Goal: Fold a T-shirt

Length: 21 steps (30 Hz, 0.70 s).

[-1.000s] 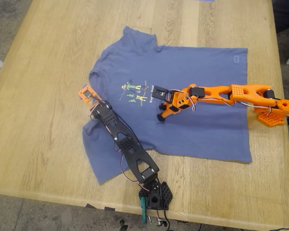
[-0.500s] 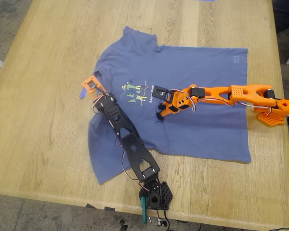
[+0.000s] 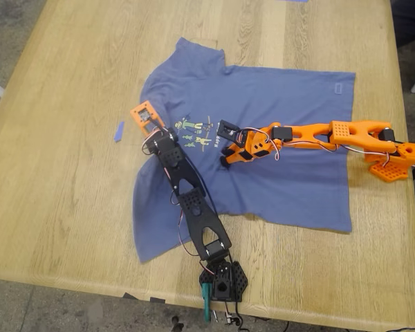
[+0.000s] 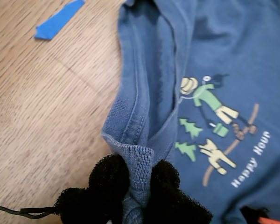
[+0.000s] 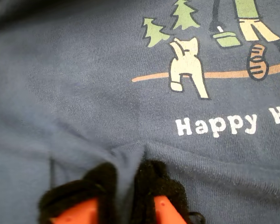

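Pinching T-shirt [image 3: 277,173] collar: my first pincer [image 4: 139,184]; my second pincer [image 5: 126,186] clenched on chest fold beside print.

my first gripper [image 4: 139,186] pinched closed, my second gripper [image 5: 126,186] pinched closed

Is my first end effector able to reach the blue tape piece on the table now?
Probably not yet: my first end effector is shut on the T-shirt collar. The blue tape piece lies close by on bare table, nothing between.
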Tool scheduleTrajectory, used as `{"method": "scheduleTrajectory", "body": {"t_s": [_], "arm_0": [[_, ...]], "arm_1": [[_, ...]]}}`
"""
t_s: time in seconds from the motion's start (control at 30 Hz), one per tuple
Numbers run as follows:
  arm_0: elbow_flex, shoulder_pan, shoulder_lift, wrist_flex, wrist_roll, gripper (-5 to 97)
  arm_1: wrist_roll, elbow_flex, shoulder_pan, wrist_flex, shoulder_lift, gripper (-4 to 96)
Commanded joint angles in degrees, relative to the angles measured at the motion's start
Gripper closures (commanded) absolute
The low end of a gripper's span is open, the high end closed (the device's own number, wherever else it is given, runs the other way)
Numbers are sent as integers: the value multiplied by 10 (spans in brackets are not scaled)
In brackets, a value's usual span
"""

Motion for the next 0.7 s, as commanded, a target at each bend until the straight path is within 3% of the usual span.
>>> {"method": "scheduleTrajectory", "body": {"t_s": [0.0, 0.3, 0.67], "arm_0": [[-18, 28, 147, 5, -9, 917], [-18, 98, 190, 16, -12, 918], [-18, 247, 236, 30, -15, 918]], "arm_1": [[0, -4, 20, 11, -9, 911], [0, -118, 68, 90, -51, 913], [2, -120, 195, 120, -4, 913]]}}
